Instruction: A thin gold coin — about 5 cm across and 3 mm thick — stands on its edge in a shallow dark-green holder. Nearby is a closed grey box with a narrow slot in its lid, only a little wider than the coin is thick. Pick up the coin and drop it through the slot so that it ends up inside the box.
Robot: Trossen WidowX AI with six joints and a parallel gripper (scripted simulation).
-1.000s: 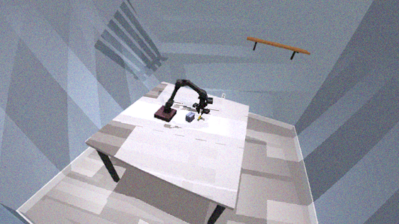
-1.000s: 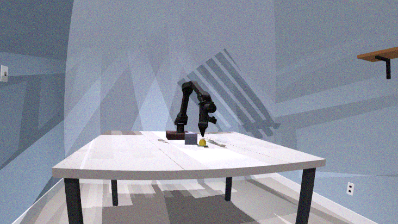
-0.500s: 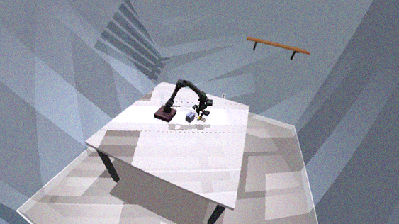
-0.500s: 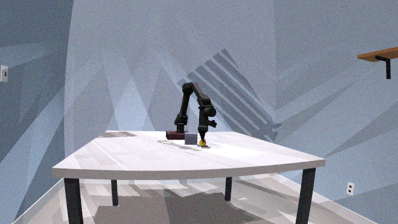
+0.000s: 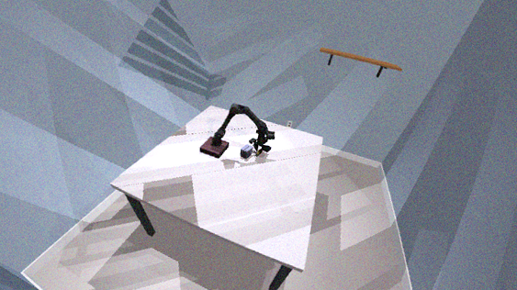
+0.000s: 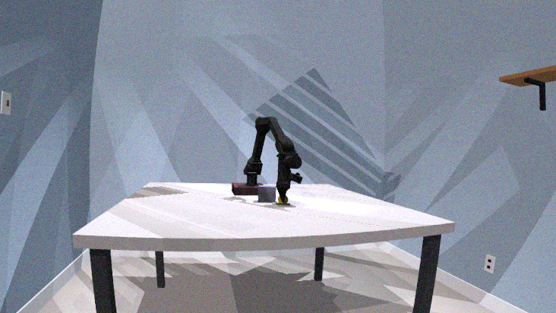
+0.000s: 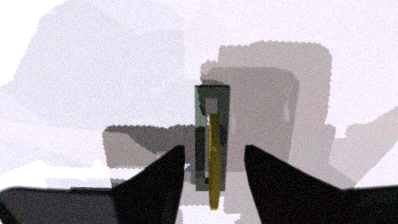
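Gold coin [image 7: 214, 160] edge-on, upright in green holder [image 7: 212, 100].
Gripper [image 7: 214, 167] part-open, empty, straddling coin w/o touching; grey box [image 6: 266, 193] just beside holder.

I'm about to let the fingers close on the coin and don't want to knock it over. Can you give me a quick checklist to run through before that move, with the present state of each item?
1. Coin standing on edge in the green holder: ok.
2. Coin lies in the gap between the two fingers, wrist view: ok.
3. Gripper open, holding nothing: ok.
4. Gap on both sides of the coin, neither finger touching it: ok, and the coin sits about midway between the fingers in the wrist view.
5. Fingers low enough to catch the coin's faces: cannot tell from the wrist view; in the exterior view the tips reach the coin's top.
6. Grey box clear of the gripper: ok, it stands beside.
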